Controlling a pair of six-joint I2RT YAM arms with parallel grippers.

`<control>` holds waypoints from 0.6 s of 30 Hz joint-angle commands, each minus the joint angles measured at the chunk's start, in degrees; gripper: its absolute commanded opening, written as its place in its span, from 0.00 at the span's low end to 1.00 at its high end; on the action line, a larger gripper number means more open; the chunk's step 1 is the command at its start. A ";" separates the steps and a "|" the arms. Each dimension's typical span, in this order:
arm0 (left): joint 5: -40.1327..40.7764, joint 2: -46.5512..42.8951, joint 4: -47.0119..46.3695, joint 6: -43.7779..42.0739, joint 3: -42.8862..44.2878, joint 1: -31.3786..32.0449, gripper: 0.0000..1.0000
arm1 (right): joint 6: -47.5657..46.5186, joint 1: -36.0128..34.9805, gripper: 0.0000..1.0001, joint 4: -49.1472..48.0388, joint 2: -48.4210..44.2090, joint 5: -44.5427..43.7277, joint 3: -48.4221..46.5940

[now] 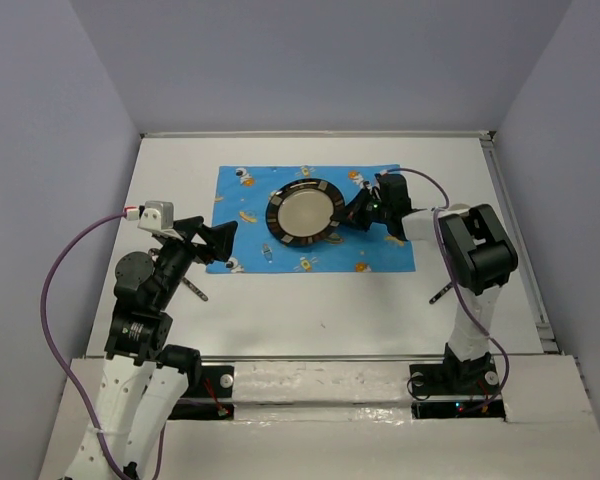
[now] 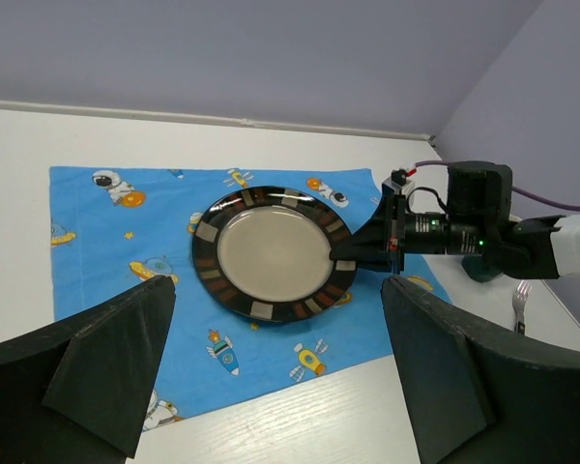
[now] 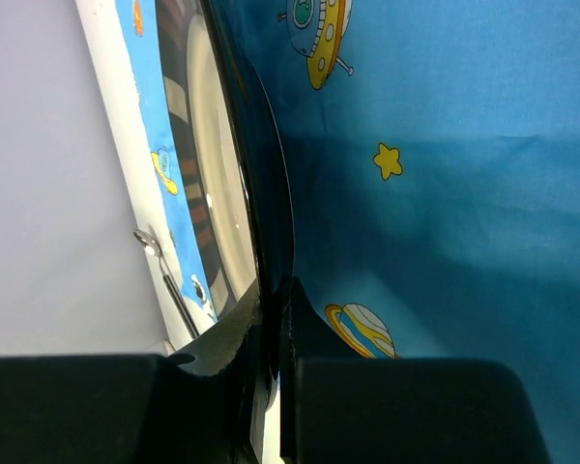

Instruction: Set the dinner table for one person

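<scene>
Shows dark-rimmed plate (image 1: 303,213) lying mid-placemat (image 1: 380,255) on the white dinner table (image 1: 310,310), towards its far half. Grips plate at right rim w/ right gripper (image 3: 275,290), jaws pinching the thin edge, one finger on each side. Cannot tell whether raised a touch or resting on the cloth. Holds left gripper (image 1: 218,240) spread wide w/ nothing between the fingers, just beside the mat's left edge.

Risks, as judged: could slip or swing down out of so shallow a pinch if raised, given a hold on one edge only. Could drag & bunch the cloth if slid rather than lifted. Could sit off-centre if let go too soon.

Around: places fork (image 1: 440,293) on bare table right of the mat, near right arm. Places 2nd utensil (image 1: 193,290), too small to tell which kind, on bare table near left arm. Nothing between plate & mat centre. Reaches right arm across mat's right part, so prob. blocks the fork's likely spot.
</scene>
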State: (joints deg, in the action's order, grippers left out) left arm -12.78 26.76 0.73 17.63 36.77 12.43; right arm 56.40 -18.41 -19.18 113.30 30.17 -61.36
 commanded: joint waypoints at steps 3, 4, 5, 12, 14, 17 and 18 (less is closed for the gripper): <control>-0.41 -0.22 -2.05 -0.75 2.16 0.32 0.99 | 1.44 0.13 0.09 -9.48 -1.32 2.62 -1.22; -0.41 -0.39 -2.05 -0.67 2.16 0.32 0.99 | -0.31 0.13 0.18 -7.04 -1.84 1.74 -0.52; -0.50 -0.40 -2.05 -0.58 2.07 0.32 0.99 | -1.20 0.13 0.35 -5.62 -2.89 0.25 -0.34; -0.58 -0.84 -2.31 -0.23 2.07 0.32 0.99 | -12.43 0.13 0.91 10.79 -6.77 -5.47 -2.27; -0.58 -0.84 -2.40 -0.14 1.99 0.32 0.99 | -14.38 0.13 0.93 13.80 -7.82 -7.14 -2.80; -0.67 -1.27 -2.40 -0.14 1.99 0.32 0.99 | -18.51 0.13 0.93 19.61 -11.95 -13.97 -2.53; -0.67 -1.28 -2.40 -0.14 1.90 0.32 0.99 | -19.65 0.13 0.93 22.49 -13.26 -15.74 -2.62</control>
State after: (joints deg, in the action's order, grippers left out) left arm -12.82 26.61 0.71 17.67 36.77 12.43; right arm 44.25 -18.37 -5.96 106.15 23.18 -61.52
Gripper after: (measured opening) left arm 0.989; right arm 0.932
